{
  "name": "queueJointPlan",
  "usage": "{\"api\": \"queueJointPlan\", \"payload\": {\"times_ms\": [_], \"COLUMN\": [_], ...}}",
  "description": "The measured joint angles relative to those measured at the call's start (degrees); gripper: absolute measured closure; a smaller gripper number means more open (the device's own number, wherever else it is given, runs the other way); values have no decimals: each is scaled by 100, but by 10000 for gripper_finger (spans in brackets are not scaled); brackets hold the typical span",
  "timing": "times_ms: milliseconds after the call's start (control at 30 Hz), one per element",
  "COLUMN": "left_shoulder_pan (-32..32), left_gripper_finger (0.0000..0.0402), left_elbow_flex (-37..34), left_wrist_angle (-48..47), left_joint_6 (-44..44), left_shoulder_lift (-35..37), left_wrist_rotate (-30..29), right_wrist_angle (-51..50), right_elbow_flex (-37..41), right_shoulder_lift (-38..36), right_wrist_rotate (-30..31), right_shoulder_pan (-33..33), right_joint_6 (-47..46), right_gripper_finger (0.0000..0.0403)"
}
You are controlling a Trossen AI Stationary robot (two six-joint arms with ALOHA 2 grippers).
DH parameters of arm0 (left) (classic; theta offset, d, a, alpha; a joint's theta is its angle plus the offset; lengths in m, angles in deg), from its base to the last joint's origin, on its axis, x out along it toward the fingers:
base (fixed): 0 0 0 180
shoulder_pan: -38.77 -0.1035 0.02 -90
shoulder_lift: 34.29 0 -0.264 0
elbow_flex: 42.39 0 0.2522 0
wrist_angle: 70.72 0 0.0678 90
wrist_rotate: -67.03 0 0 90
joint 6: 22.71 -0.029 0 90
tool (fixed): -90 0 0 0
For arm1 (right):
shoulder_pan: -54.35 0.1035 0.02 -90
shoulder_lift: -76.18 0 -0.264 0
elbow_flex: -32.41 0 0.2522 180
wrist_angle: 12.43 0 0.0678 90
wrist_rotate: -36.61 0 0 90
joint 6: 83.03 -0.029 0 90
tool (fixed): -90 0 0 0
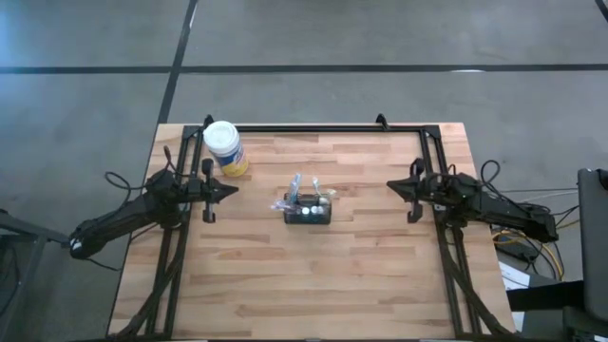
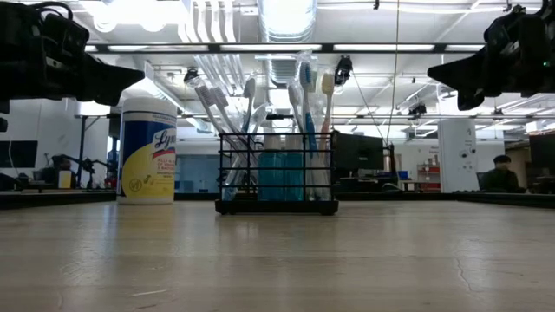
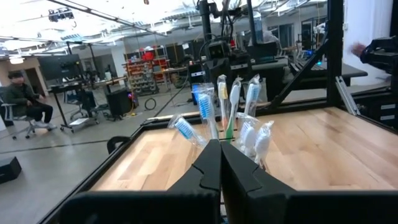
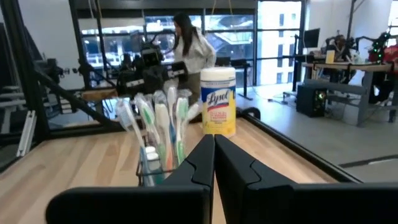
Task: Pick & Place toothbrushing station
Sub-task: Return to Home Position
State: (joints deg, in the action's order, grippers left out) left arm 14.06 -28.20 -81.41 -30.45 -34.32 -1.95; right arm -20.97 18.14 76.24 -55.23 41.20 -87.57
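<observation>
Near the middle of the counter point(image 1: 313, 285), a little toward its far edge, you have the toothbrushing station point(image 1: 309, 211) standing squarely between the two arms. Your left pincer point(image 1: 231, 190) hangs over the left side of the counter with its tip turned toward the station. Your right pincer point(image 1: 392, 187) mirrors it from the right side. Each is well apart from the box and clear of the wood (the low view shows both held up off the counter). I would not call either arm the nearer one, since the gaps look much alike. The station's long axis runs left to right, along the line joining the two pincers, so each one faces a short end of the box.

Both pincers are closed, finger against finger, with nothing between them, as each wrist view shows.

The station is a small black wire box sitting flat on the wood. Toothbrushes point(image 2: 305, 104) stand in it bristles up, some straight and some leaning outward. Something blue sits low inside, and I cannot tell what it is. A yellow canister point(image 1: 224, 148) with a white lid stands near the far left corner, close to your left pincer and apart from the station.

By my reading the placing is done, and you have both arms drawn clear of the box already.
</observation>
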Motion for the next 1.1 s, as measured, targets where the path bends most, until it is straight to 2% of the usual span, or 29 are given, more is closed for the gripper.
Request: {"api": "queueJointPlan", "payload": {"times_ms": [1100], "left_shoulder_pan": [-2], "left_gripper_finger": [391], "left_elbow_flex": [-3], "left_wrist_angle": [63], "left_joint_6": [98], "left_shoulder_lift": [0], "left_wrist_rotate": [19], "right_wrist_angle": [311], "right_elbow_flex": [0], "right_shoulder_lift": [7], "right_wrist_rotate": [-99], "right_shoulder_pan": [0], "right_joint_6": [-197], "right_gripper_finger": [394]}}
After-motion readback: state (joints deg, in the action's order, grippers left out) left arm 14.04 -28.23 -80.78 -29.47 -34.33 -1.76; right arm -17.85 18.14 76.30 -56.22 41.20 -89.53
